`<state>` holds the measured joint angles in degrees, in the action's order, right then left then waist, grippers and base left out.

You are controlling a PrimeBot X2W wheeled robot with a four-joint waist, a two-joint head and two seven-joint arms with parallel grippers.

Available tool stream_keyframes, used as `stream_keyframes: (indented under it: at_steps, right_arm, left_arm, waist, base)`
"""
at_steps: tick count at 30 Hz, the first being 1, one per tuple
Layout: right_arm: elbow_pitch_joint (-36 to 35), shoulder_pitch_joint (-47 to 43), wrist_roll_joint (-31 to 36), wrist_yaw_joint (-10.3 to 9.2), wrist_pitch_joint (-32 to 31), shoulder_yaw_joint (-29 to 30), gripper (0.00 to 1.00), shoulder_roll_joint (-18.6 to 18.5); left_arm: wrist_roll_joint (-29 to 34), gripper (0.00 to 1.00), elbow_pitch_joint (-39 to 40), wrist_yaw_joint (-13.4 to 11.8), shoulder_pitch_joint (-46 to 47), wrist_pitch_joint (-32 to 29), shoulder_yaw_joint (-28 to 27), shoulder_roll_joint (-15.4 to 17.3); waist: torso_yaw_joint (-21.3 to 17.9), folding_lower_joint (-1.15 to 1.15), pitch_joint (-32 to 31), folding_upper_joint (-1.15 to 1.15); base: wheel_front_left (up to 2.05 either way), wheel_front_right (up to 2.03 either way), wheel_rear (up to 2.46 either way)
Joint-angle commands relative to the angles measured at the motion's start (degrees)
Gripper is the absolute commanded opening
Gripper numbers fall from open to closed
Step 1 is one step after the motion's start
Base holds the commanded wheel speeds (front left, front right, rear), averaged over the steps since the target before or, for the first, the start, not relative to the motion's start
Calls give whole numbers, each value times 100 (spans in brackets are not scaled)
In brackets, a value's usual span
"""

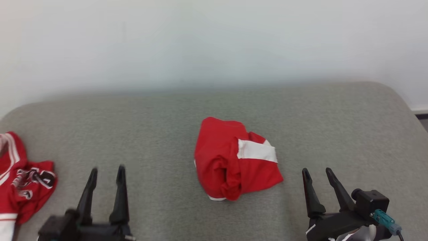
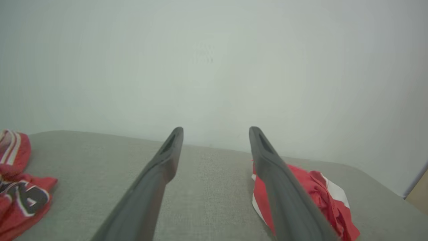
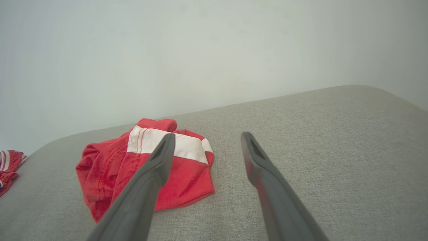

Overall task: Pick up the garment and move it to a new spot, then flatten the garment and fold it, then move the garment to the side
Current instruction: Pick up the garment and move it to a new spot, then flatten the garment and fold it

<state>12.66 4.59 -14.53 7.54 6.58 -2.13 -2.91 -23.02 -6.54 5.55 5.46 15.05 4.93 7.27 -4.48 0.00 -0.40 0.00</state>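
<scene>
Caller: Garment (image 1: 234,160) sits crumpled in the middle of the bench (image 1: 160,113), red with a white band turned to its right side, and neither arm is touching it!

Analyst: Yes, and look at the gaps. The right jaws stand just beside its near-right corner. The left jaws are well apart from it, closer to the second red garment (image 1: 23,180) at the left edge.

Caller: Either one holding anything?

Analyst: Nothing. Both sets gape wide and empty, pointing to the far side. The heap lies far and left of the right jaws, slightly longer near-to-far, I'd judge, so the right arm has the shorter reach.
</scene>
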Motion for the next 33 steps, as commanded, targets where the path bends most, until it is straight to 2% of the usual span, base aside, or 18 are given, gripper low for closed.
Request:
stream_keyframes:
  at_steps: [1,3,8,16,22,33]
  right_arm:
    - [20,-82,34,-10,30,1,100,4]
    - [36,-118,87,-10,50,-11,100,1]
    - [101,-208,276,-10,21,-5,100,2]
    - [183,-512,488,-10,-151,250,100,2]
    - [26,-651,572,-10,-329,389,100,1]
    - [-45,-632,443,-10,-359,307,100,0]
  left_arm:
    - [144,100,125,4,-272,16,-119,-60]
    - [349,100,292,8,-589,16,-277,-133]
    - [821,100,137,-50,-1195,17,-485,-187]
    - [857,100,-304,-81,-1332,-104,-503,-138]
    - [781,100,-295,-111,-1367,-234,-483,-114]
    - [741,100,-293,-184,-1299,-219,-372,-172]
  waist:
    - [352,0,-173,0]
    - [422,0,-198,0]
    - [513,0,-266,0]
    - [585,0,-370,0]
    - [474,0,-380,0]
    - [349,0,-362,0]
  base:
    - [0,0,0]
    - [0,0,0]
    - [0,0,0]
    - [0,0,0]
    - [0,0,0]
    - [0,0,0]
